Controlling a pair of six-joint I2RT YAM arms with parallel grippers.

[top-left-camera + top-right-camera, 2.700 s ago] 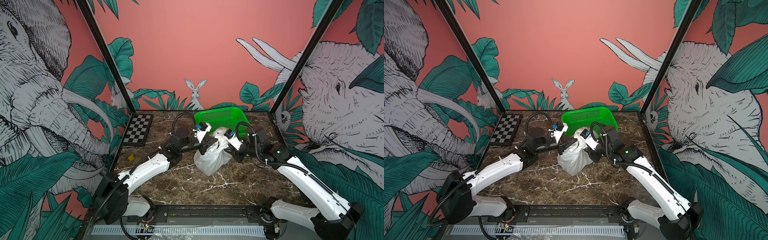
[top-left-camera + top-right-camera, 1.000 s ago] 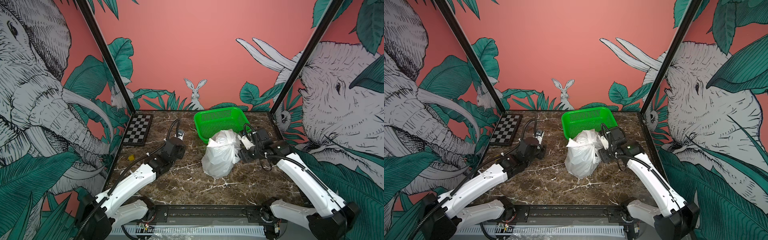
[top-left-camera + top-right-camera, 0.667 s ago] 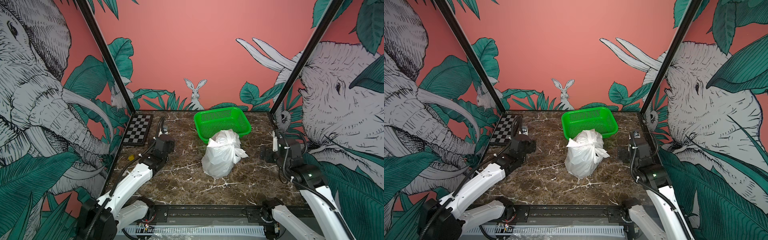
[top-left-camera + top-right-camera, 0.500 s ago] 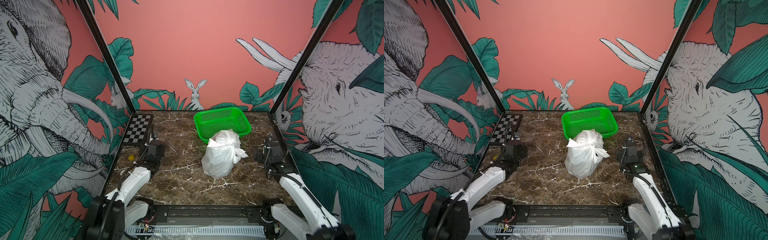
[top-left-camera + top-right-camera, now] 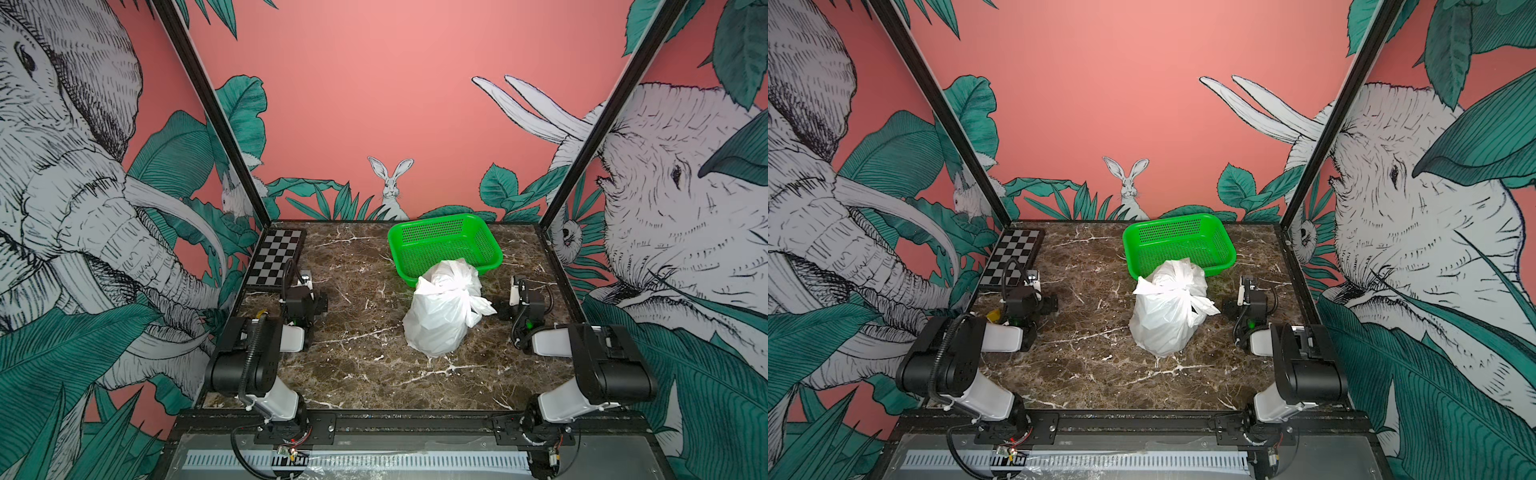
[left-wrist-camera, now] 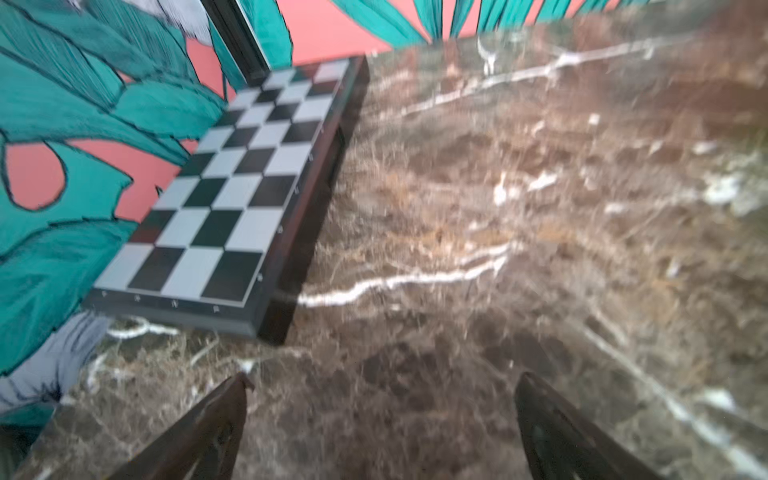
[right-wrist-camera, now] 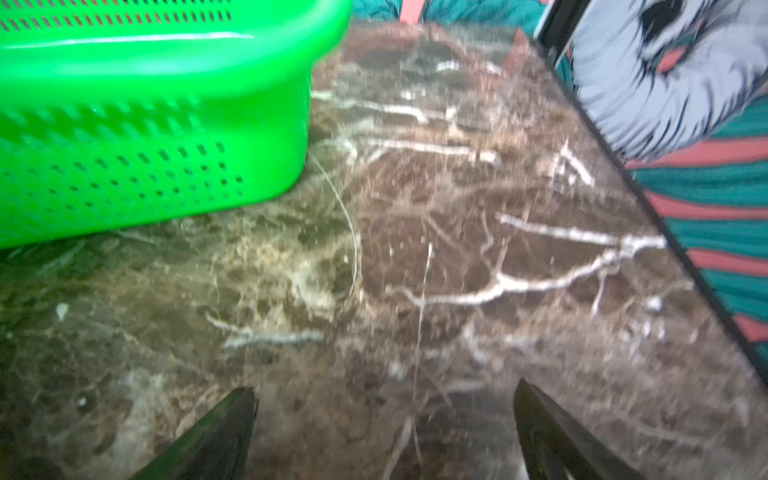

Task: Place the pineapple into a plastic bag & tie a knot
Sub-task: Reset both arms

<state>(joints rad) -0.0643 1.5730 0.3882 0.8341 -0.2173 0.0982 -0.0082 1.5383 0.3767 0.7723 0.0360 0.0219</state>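
The white plastic bag stands by itself mid-table, just in front of the green basket. Its handles are bunched into a knot near the top, with a loose end sticking out to the right. The pineapple is hidden inside the bag. My left gripper is open over bare marble, with nothing between its fingers. My right gripper is open and empty too. Both arms are folded back, the left wrist far left of the bag and the right wrist just right of the loose end.
A chessboard lies at the back left, ahead of my left gripper. The green basket sits ahead and to one side of my right gripper. A small yellow object lies by the left wall. Black frame posts mark the table's back corners.
Both arms have drawn away from the bag to their own sides and folded down. Both grippers opened wider. The bag stays put, knotted.
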